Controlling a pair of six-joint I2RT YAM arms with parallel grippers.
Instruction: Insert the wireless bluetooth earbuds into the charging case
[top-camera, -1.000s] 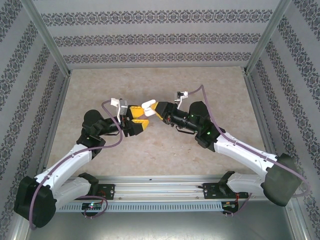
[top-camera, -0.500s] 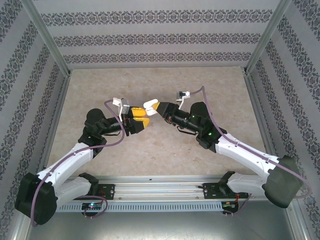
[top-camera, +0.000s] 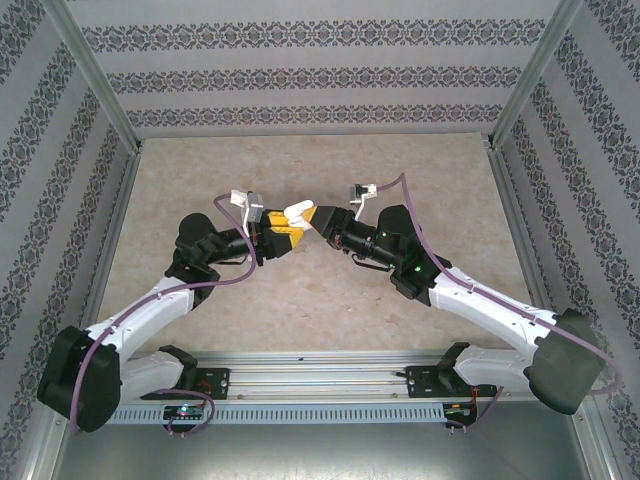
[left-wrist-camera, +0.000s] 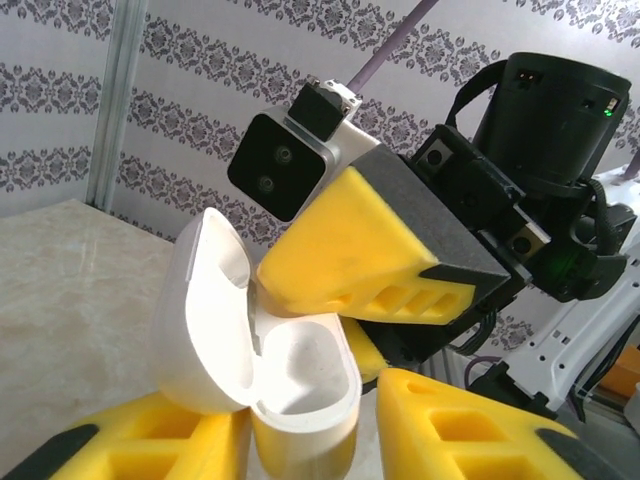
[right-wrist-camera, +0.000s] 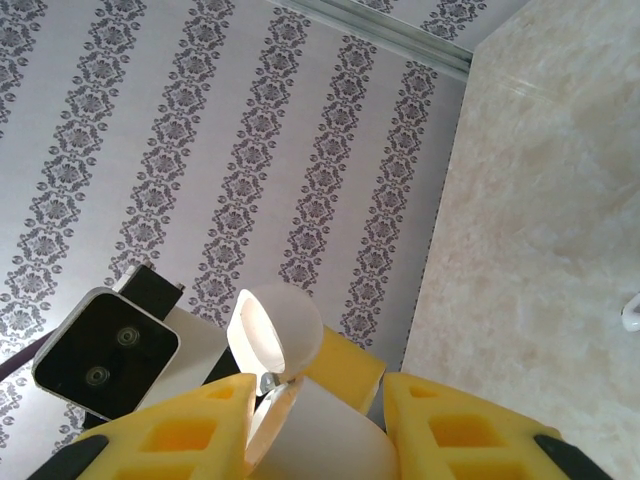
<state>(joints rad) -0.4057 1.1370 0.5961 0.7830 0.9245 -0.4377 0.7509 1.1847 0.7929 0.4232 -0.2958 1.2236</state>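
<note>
Holding open white charging case (left-wrist-camera: 262, 352): right pincer.

Both arms reach inward from their bases, elbows bent, and meet nose to nose in mid-air. The white-and-black left arm (top-camera: 150, 310) slants up to the right. Its left gripper (top-camera: 283, 237) has its yellow fingers (left-wrist-camera: 140, 440) set on either side of the base of a white open charging case (left-wrist-camera: 300, 390), closing on it. The white-and-black right arm (top-camera: 480, 300) slants up to the left. The right gripper (top-camera: 312, 218) has its yellow fingers (left-wrist-camera: 350, 260) straddling the same case, one tip against the rim. They clamp it.
</note>
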